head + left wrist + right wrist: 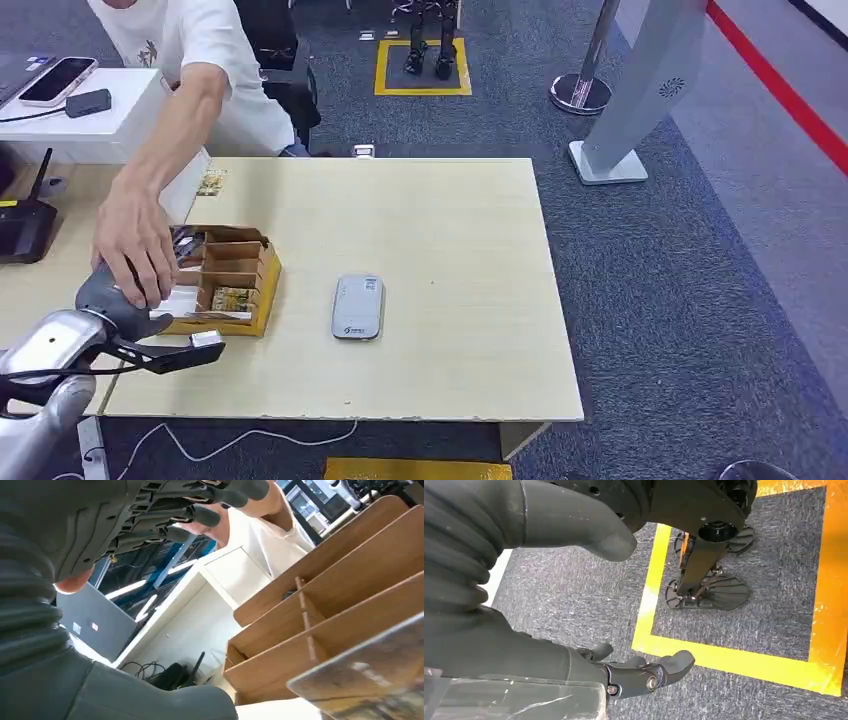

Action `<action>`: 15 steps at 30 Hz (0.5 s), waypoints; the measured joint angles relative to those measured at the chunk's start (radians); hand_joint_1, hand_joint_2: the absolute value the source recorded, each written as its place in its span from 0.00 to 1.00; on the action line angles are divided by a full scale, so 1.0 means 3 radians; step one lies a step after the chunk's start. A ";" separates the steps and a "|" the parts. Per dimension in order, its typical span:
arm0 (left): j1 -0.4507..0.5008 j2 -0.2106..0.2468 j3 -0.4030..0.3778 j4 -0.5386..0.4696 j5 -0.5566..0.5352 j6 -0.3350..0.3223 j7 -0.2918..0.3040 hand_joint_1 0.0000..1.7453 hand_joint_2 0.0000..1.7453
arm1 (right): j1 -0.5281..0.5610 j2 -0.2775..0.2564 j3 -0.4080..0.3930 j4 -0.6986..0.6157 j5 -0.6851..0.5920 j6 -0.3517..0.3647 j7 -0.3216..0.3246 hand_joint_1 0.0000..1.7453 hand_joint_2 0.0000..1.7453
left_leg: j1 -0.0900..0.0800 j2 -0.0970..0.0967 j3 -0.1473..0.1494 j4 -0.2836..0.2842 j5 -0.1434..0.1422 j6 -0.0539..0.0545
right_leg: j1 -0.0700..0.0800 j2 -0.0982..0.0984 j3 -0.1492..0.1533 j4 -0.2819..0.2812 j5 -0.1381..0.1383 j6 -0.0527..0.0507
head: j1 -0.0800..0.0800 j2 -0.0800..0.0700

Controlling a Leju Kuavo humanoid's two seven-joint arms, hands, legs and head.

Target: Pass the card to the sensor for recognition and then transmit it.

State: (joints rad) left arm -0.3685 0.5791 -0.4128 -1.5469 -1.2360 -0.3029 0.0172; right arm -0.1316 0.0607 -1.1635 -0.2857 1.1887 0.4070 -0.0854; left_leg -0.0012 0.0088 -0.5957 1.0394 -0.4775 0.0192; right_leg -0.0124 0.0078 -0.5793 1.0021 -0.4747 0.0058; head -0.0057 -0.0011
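Observation:
A wooden card box [240, 262] with several compartments stands on the left part of the table. A patterned card [232, 298] lies in its near compartment and appears close up as a card [365, 677] in the left wrist view, beside the box's dividers [320, 605]. The grey sensor [358, 307] lies flat mid-table, right of the box. My left hand [112, 296] sits at the box's left side, fingers [220, 497] and thumb [155, 700] apart, holding nothing. A person's hand [135, 250] rests on top of it. My right hand [639, 672] hangs over the floor, fingers apart, empty.
The person sits behind the table's far left corner. A small gold-patterned card [210, 183] lies on the table beyond the box. A black router [25, 225] and a white desk with a phone [58, 80] are at left. The table's right half [470, 260] is bare.

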 joint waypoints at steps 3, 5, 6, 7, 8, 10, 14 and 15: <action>-0.0021 -0.0066 -0.0030 0.0022 -0.0019 0.0000 0.0000 0.00 1.00 | -0.0013 0.0000 0.0019 0.0000 0.0009 0.0000 0.0006 0.00 1.00 | 0.0000 -0.0004 -0.0001 0.0000 0.0003 -0.0002 | 0.0000 -0.0005 0.0000 0.0000 0.0000 0.0000 | 0.0000 0.0000; -0.0053 -0.0111 -0.0074 0.0047 -0.0034 0.0004 0.0000 0.00 1.00 | -0.0027 0.0000 0.0023 0.0000 0.0014 0.0000 0.0011 0.00 1.00 | 0.0000 -0.0008 -0.0001 0.0000 0.0007 0.0001 | 0.0000 -0.0010 0.0001 0.0000 0.0001 -0.0002 | 0.0001 0.0000; -0.0064 -0.0137 -0.0090 0.0060 -0.0036 0.0009 0.0000 0.00 1.00 | -0.0032 0.0001 0.0027 0.0000 0.0024 0.0000 0.0011 0.00 1.00 | 0.0000 -0.0009 -0.0001 0.0000 0.0008 0.0001 | 0.0000 -0.0011 0.0001 0.0000 0.0002 -0.0002 | 0.0000 0.0000; -0.0077 -0.0169 -0.0104 0.0074 -0.0036 0.0011 0.0000 0.00 1.00 | -0.0037 0.0001 0.0029 0.0000 0.0038 0.0000 0.0011 0.00 1.00 | 0.0000 -0.0010 -0.0002 0.0000 0.0009 0.0003 | 0.0000 -0.0012 0.0001 0.0000 0.0002 -0.0002 | 0.0001 0.0000; -0.0095 -0.0198 -0.0118 0.0092 -0.0036 0.0013 0.0000 0.00 1.00 | -0.0043 0.0001 0.0033 0.0000 0.0051 0.0000 0.0011 0.00 1.00 | 0.0000 -0.0010 -0.0002 0.0000 0.0010 0.0002 | 0.0000 -0.0013 0.0001 0.0000 0.0003 -0.0001 | 0.0001 0.0000; -0.0132 -0.0251 -0.0158 0.0122 -0.0042 0.0031 0.0000 0.00 1.00 | -0.0054 0.0001 0.0041 0.0000 0.0051 0.0000 0.0011 0.00 1.00 | 0.0000 -0.0010 -0.0002 0.0000 0.0013 0.0001 | 0.0000 -0.0013 0.0001 0.0000 0.0008 -0.0003 | 0.0001 0.0000; -0.0202 -0.0308 -0.0197 0.0163 -0.0061 0.0071 0.0001 0.00 1.00 | -0.0057 0.0001 0.0042 0.0000 0.0050 0.0000 0.0014 0.00 1.00 | 0.0000 -0.0010 -0.0002 0.0000 0.0017 0.0000 | 0.0000 -0.0012 0.0001 0.0000 0.0012 -0.0001 | 0.0000 0.0000; -0.0215 -0.0314 -0.0206 0.0173 -0.0060 0.0071 0.0001 0.00 1.00 | -0.0057 0.0001 0.0042 0.0000 0.0050 0.0000 0.0015 0.00 1.00 | 0.0000 -0.0010 -0.0002 0.0000 0.0017 -0.0001 | 0.0000 -0.0012 0.0001 0.0000 0.0012 -0.0001 | 0.0000 0.0000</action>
State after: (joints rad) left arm -0.4329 0.4848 -0.4745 -1.4950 -1.2539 -0.2815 0.0175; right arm -0.1486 0.0610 -1.1509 -0.2857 1.2036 0.4070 -0.0809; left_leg -0.0011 0.0060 -0.5963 1.0393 -0.4723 0.0191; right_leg -0.0124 0.0043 -0.5789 1.0020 -0.4711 0.0054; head -0.0057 -0.0011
